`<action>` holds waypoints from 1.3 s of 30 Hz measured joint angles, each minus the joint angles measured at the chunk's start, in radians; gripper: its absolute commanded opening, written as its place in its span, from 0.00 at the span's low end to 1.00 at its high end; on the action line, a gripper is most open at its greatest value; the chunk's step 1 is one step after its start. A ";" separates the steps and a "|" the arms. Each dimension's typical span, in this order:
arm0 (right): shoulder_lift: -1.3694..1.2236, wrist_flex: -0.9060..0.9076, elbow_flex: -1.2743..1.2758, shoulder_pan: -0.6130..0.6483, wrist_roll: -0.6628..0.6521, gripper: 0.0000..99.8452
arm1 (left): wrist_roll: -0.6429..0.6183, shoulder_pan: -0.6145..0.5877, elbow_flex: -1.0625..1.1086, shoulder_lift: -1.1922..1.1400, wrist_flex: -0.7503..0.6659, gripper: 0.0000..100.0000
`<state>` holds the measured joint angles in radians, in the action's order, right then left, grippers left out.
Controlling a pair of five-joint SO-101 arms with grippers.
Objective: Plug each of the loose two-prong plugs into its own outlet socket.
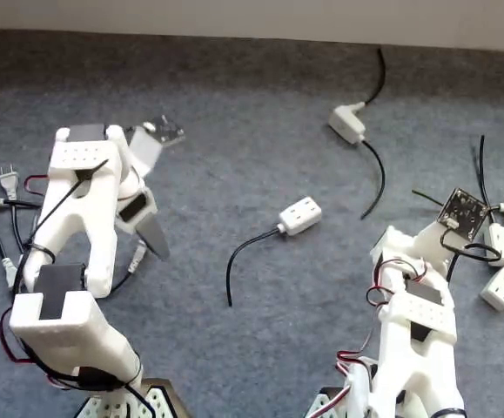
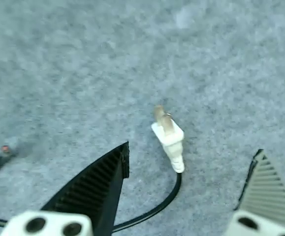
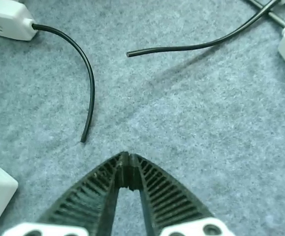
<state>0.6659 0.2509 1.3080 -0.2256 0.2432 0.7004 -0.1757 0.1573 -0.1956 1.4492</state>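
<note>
Plug lies on grey carpet near left; left gripper hangs over it, arm bent down, claw released. Right gripper clenched on nothing, near right, arm angled toward the far side.

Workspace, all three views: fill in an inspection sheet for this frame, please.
Surface: grey felt-like mat.
Job's things: one plug lies unplugged below the left tool; three more plugs lie at the mat's left side; five sockets, one mid-mat, one farther back, three clustered at right.
Clutter: nothing seen.
Tools: left tool open above the plug; right tool shut, holding nothing.
Cables: black cords trail from the sockets, with loose free ends.
Surroundings: pale strip beyond the mat's far edge.
</note>
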 measured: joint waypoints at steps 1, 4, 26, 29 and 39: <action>0.000 0.000 0.000 0.000 0.000 0.01 | 0.003 0.000 0.029 0.000 -0.014 0.37; 0.000 0.000 0.000 0.000 0.000 0.01 | 0.003 -0.002 0.101 0.000 -0.086 0.37; 0.000 0.000 0.000 0.000 0.000 0.01 | 0.009 0.012 0.308 0.018 -0.400 0.05; 0.000 0.000 0.000 0.000 0.000 0.01 | 0.009 0.014 0.307 0.018 -0.402 0.05; 0.000 0.000 0.000 -0.002 0.000 0.01 | 0.083 -0.006 0.305 0.018 -0.402 0.17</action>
<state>0.6659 0.2509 1.3080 -0.2271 0.2432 0.7833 -0.1818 0.4626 -0.1772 1.0472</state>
